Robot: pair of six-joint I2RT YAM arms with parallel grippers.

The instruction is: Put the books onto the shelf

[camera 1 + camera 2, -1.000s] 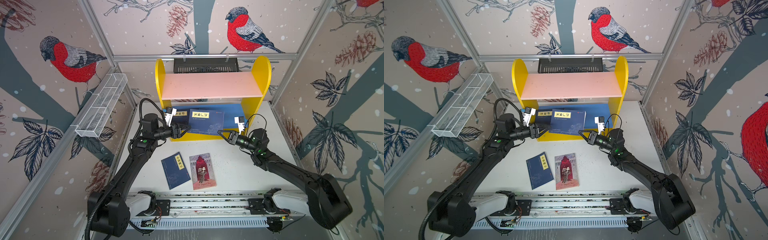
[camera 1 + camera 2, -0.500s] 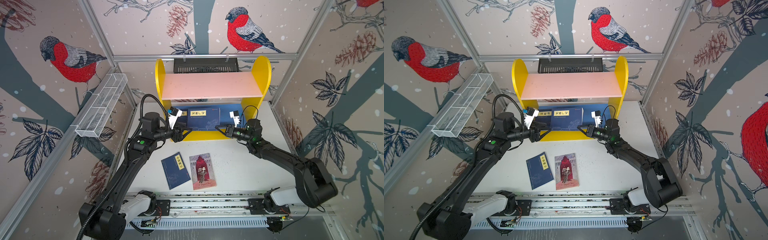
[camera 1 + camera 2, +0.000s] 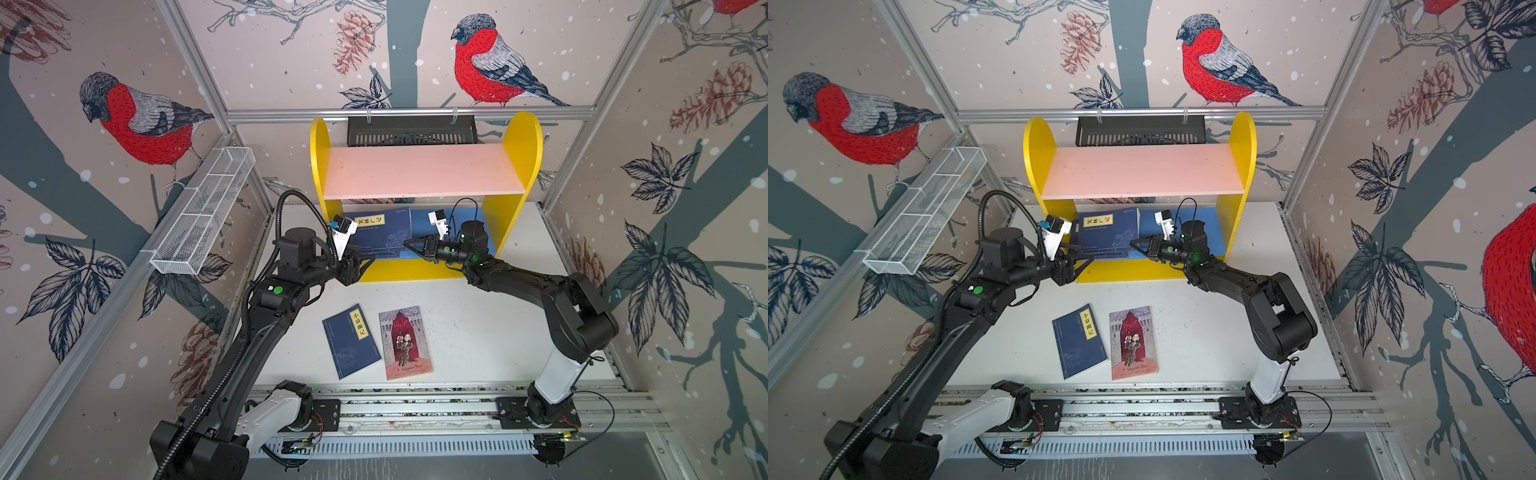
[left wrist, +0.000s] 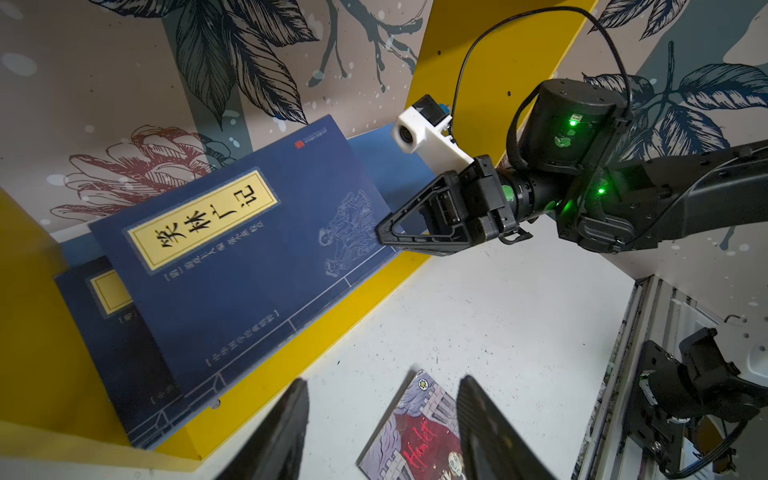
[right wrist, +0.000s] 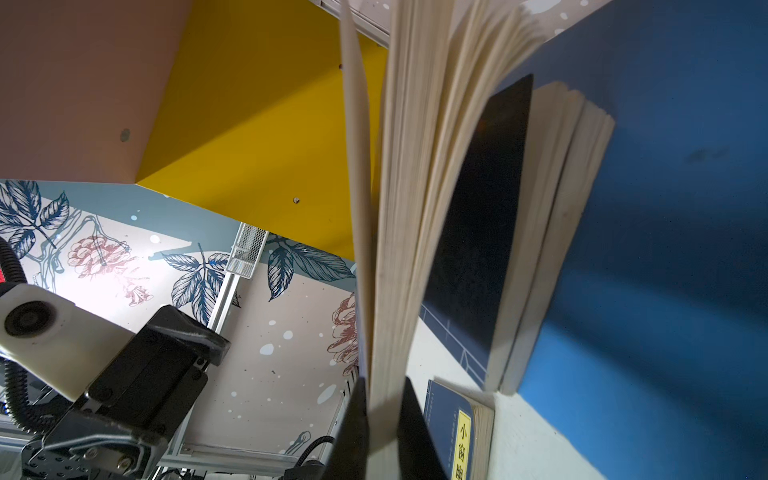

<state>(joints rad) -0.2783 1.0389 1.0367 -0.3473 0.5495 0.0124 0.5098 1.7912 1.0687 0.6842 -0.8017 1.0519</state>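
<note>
Right pincer (image 3: 409, 245) grips the top navy book (image 3: 382, 235) by its page edge, left pincer (image 3: 365, 258) hangs half-spread and empty nearby; shelf (image 3: 517, 158) at 12 o'clock holds the navy stack (image 4: 124, 340) lying on its blue lower board (image 3: 420, 226), 9 o'clock end; table (image 3: 478, 332) at 6 o'clock bears two unshelved: loose navy book (image 3: 351, 340), Hamlet paperback (image 3: 405, 343).

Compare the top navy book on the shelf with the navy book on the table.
The shelf book lies atop other navy books on the blue lower board, its edge pinched by the right gripper; the table book lies unstacked on the white table beside the Hamlet book, ungripped. Their yellow labels carry different characters. Both are thin, navy, cover up.
</note>
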